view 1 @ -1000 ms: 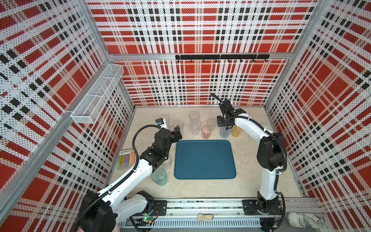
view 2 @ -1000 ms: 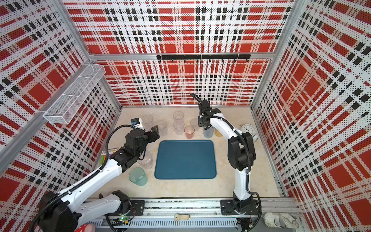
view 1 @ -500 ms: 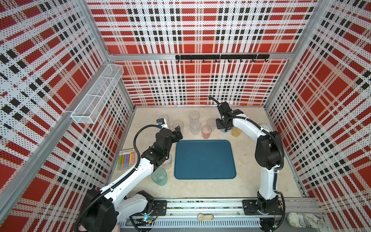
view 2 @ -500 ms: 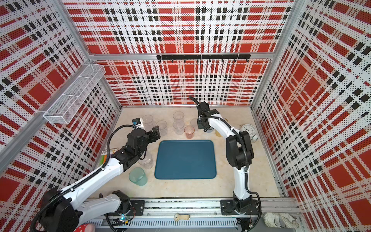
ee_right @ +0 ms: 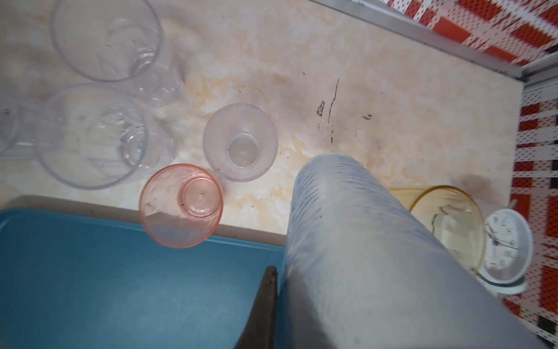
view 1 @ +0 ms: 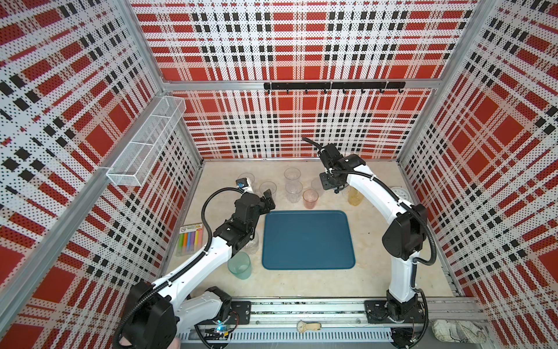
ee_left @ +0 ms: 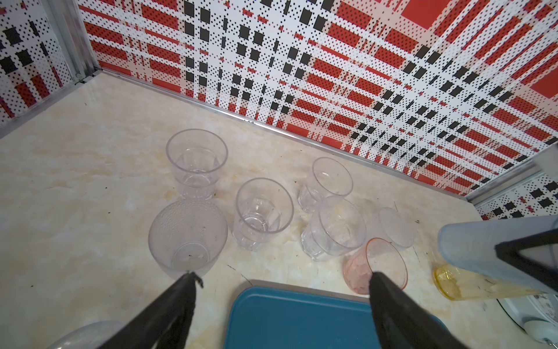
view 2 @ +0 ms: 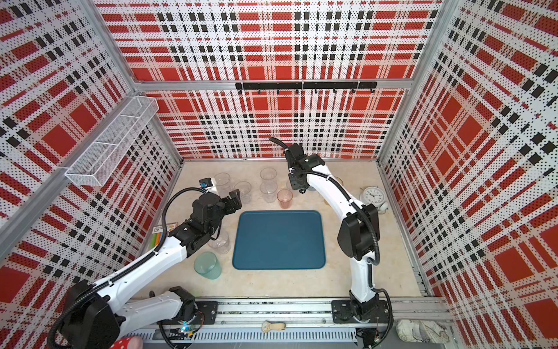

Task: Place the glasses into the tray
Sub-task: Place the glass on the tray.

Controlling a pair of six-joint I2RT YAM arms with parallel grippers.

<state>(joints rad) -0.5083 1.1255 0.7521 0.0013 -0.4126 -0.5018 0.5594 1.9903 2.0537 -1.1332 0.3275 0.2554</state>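
Note:
The dark teal tray lies bare at mid-table. My right gripper is shut on a grey-blue glass, held tilted just behind the tray's far right corner. Beside it stand an amber glass and a pink glass. Several clear glasses stand behind the tray. My left gripper is open and holds nothing, above the tray's far left corner. A teal-green glass and a clear glass stand left of the tray.
A white alarm clock stands by the right wall, close to the amber glass. A pack of coloured sticks lies at the left wall. A white wire basket hangs high on the left wall.
My right gripper has shut on the grey-blue glass and come up a little to the left. The left arm has hardly moved.

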